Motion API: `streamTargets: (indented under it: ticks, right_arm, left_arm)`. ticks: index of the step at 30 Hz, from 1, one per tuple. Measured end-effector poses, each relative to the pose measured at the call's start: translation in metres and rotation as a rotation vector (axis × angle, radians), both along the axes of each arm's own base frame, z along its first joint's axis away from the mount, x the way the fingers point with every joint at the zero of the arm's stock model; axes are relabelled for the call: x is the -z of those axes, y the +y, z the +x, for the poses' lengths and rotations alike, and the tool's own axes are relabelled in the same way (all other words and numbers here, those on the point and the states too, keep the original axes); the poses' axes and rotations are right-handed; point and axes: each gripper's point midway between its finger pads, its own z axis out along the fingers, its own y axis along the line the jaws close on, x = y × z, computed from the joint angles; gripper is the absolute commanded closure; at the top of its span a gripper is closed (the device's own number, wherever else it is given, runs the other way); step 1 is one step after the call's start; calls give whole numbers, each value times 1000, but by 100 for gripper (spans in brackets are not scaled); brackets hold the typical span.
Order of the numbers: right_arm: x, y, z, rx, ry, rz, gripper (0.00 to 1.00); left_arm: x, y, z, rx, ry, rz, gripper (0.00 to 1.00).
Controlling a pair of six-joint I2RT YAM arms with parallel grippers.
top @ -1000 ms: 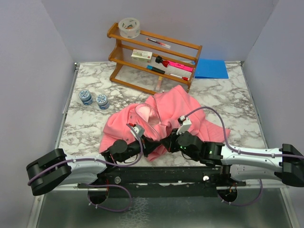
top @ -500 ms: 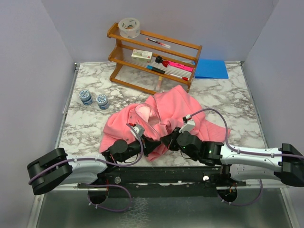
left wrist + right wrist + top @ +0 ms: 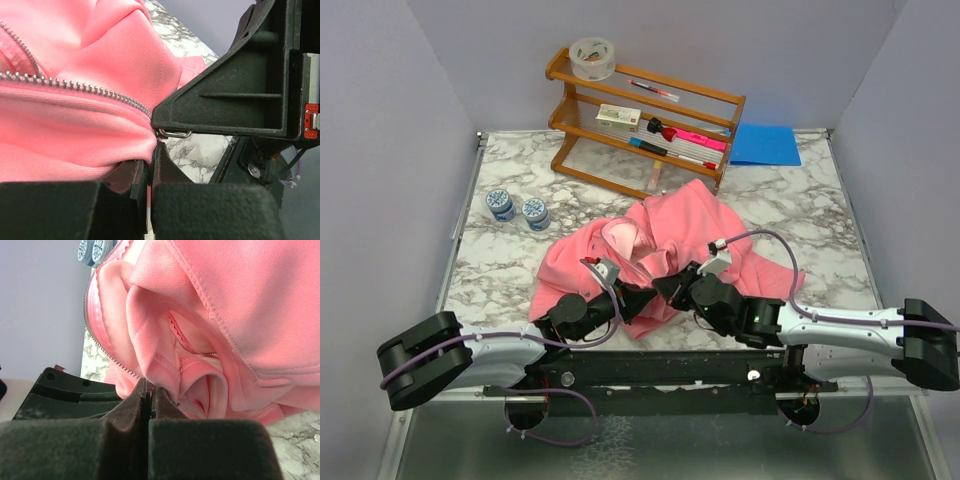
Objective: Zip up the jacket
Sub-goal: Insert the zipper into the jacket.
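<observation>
The left gripper is pressed shut on a fold of the jacket. In its own wrist view a sliver of pink fleece shows between the black pads. Just past its fingertips, almost touching them, is the tip of the right gripper, which is also clamped tight. A small metal zipper pull pokes out from under that tip and looks nipped there. From the pull, a row of metal zipper teeth runs off across the fleece to the left gripper's left.

Both arms reach in low from opposite sides, so the two grippers meet tip to tip at the jacket's near edge. The rest of the jacket lies crumpled beyond them on the marble table, with paler lining showing in a fold just ahead of the left gripper.

Well beyond the grippers, past the jacket, stands a wooden rack. It has a roll of tape on its top corner and pens on its shelves. A blue folder lies far ahead of the right gripper. Two small round jars sit side by side, well off ahead and to the left of the left gripper.
</observation>
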Motion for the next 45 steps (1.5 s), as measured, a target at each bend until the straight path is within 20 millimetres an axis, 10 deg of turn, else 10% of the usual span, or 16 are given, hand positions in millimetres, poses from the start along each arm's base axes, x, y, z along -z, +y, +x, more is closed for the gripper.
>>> streamTargets:
  ticks: [11, 17, 23, 33, 45]
  right_arm:
    - [-5, -2, 1, 32, 15, 56, 100]
    - [-17, -6, -3, 52, 64, 145, 100]
    - [-39, -6, -1, 75, 75, 264, 100]
    - [-38, -7, -1, 81, 87, 281, 100]
    - [-26, -12, -3, 85, 100, 238, 100]
  left_arm:
    - [-11, 3, 1, -25, 24, -52, 97]
    - [-24, 6, -5, -16, 34, -110, 66]
    - [18, 12, -23, 27, 131, 4, 44]
    - [21, 14, -26, 27, 170, 2, 34]
    - [-26, 26, -27, 25, 57, -34, 32]
